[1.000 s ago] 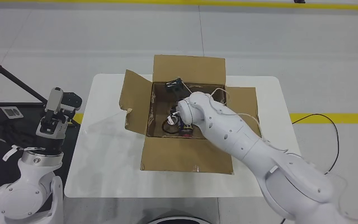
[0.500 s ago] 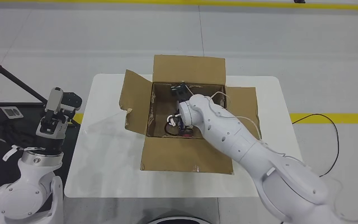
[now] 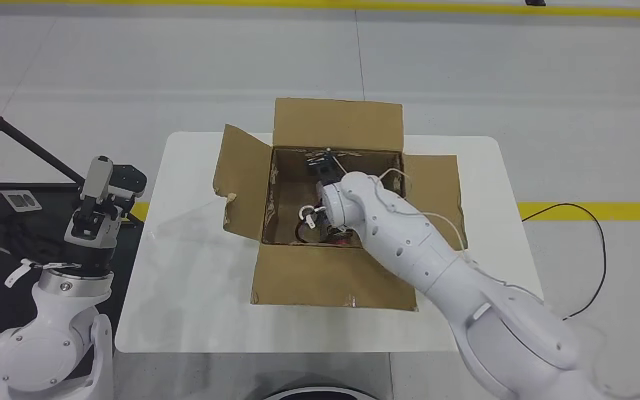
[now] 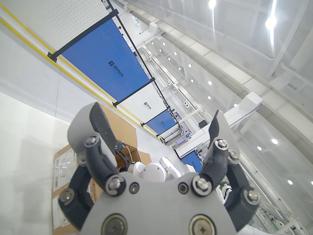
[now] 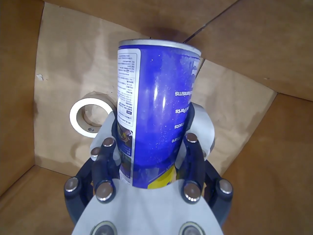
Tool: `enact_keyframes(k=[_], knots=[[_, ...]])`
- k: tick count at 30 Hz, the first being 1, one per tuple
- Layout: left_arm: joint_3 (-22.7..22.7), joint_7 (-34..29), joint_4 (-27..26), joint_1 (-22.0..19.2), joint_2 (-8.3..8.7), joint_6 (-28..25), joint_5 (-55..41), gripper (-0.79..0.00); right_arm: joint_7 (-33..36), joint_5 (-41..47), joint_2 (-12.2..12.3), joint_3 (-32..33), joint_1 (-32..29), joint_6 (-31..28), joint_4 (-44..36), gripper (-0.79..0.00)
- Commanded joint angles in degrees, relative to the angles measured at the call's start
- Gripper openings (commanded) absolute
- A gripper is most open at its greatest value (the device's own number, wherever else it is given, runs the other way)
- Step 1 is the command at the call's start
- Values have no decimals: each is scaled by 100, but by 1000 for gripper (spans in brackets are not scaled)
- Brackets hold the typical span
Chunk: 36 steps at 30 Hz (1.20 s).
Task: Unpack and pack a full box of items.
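My right gripper (image 5: 154,121) pinches the blue can (image 5: 159,86) around its middle, jaws pressed against its sides, inside the cardboard box (image 5: 244,37). Just beyond it a tape roll (image 5: 73,117) lies on the box floor. Well off, beside the table (image 3: 190,300), my left gripper (image 4: 157,113) hangs spread and empty. I judge most of the work remains, and I cannot tell whether this can is going in or out.

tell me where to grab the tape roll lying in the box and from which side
Probably by its ring wall, from straight above: the tape roll appears to lie flat on the box floor, hole facing up, so one finger can drop into the hole and the other outside. The right gripper is shut on a blue can, so that must be set down first.
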Motion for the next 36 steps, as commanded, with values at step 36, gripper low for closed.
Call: enact_keyframes(k=[36], knots=[[0,0,0,0,0,0,0,0,-857,-582,1311,4046,-2616,-1225,-4885,-785]])
